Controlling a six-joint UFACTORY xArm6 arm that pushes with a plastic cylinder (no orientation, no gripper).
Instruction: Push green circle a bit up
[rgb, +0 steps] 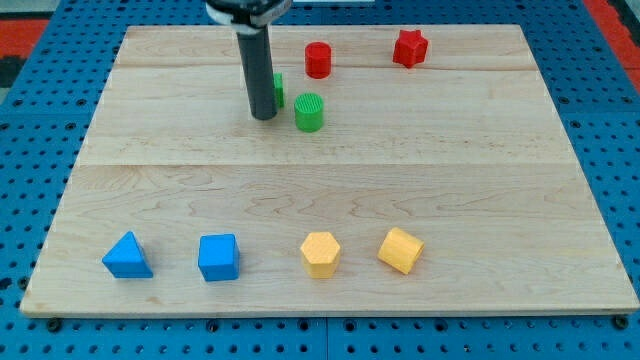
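The green circle (309, 112), a short green cylinder, stands on the wooden board (330, 190) in its upper middle part. My tip (264, 116) rests on the board just to the left of the green circle, a small gap apart. A second green block (277, 90) is partly hidden behind the rod; its shape cannot be made out.
A red cylinder (318, 60) and a red star (410, 47) stand near the view's top. Along the view's bottom are a blue triangle (127, 256), a blue cube (218, 257), a yellow hexagon (320, 253) and a yellow block (401, 250).
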